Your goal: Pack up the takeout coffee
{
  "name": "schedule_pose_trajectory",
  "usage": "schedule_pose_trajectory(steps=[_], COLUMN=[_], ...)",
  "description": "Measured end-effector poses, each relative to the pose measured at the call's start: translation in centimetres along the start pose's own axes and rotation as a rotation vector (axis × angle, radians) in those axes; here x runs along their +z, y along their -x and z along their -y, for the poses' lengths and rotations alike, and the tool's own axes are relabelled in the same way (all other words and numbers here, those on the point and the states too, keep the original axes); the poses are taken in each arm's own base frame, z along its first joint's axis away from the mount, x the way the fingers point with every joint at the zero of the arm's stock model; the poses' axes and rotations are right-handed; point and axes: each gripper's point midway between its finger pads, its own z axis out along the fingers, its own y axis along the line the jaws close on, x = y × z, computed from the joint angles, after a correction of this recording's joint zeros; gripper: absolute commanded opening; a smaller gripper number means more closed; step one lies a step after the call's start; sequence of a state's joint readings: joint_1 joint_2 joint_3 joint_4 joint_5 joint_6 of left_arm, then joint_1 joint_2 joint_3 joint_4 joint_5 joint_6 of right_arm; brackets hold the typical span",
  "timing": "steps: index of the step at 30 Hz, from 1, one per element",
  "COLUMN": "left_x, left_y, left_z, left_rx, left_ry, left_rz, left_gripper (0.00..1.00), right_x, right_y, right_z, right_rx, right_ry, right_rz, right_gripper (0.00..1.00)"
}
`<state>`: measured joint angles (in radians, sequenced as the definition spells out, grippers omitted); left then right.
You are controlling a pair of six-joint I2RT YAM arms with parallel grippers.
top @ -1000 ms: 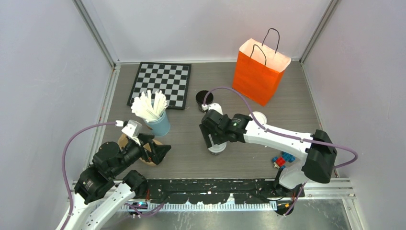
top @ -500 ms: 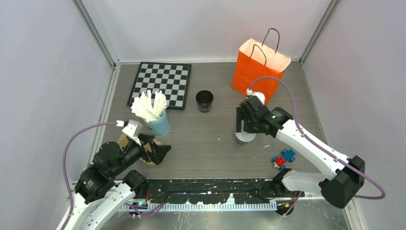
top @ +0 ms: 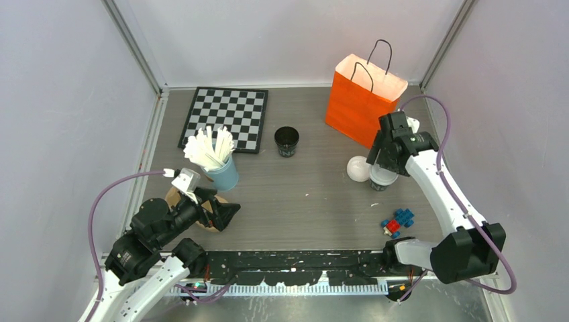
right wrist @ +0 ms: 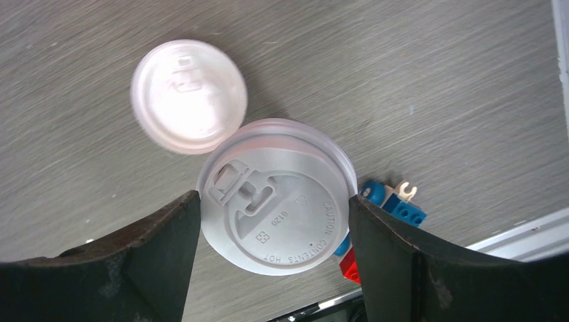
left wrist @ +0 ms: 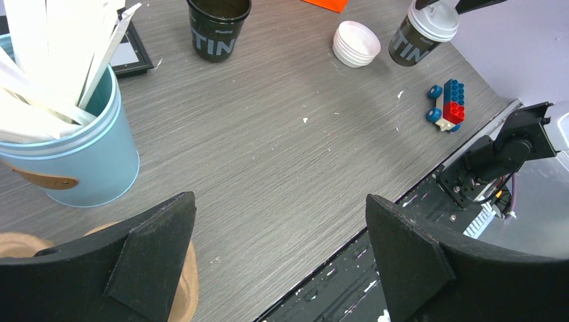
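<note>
Top external view: left gripper (top: 227,212), jaws wide apart, hangs beside the blue cup (top: 225,176); an open black cup (top: 286,141) stands mid-table; then a loose white lid (top: 356,169), and just beside it the right gripper (top: 384,162) clamps a lidded black cup (top: 380,180) near the orange bag (top: 361,102)

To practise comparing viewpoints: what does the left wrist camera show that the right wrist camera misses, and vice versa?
Left wrist only: the light-blue cup of white sticks and an uncapped black cup. Right wrist only: raised lettering on the capped cup's lid. Both: that capped cup in the right tool, the loose white lid, the toy bricks.
</note>
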<state>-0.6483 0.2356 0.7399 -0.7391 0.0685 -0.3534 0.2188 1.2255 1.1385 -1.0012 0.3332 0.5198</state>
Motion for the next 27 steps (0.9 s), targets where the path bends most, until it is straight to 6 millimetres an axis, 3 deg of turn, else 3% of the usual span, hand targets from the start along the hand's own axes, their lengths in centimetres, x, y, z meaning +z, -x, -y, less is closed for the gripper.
schedule_pose_trajectory(steps=[5,15,27], left_x=[0.0,-0.1,0.0], left_y=[0.0,0.0,0.0], left_z=[0.0,0.1,0.0], left_rx=[0.001,0.005,0.018], left_ry=[-0.003,-0.004,-0.004], left_rz=[-0.001,0.001,0.001], left_gripper=[1.00,1.00,1.00], right_x=[1.5,4.2,5.3], right_y=[0.5,1.5,2.0], right_z=[1.9,3.3,5.2], right_rx=[0.039,0.100,0.166], right_ry=[-0.065,-0.094,-0.106], right_rz=[-0.031,-0.062,-0.074], right_gripper=[0.76,0.77,0.81])
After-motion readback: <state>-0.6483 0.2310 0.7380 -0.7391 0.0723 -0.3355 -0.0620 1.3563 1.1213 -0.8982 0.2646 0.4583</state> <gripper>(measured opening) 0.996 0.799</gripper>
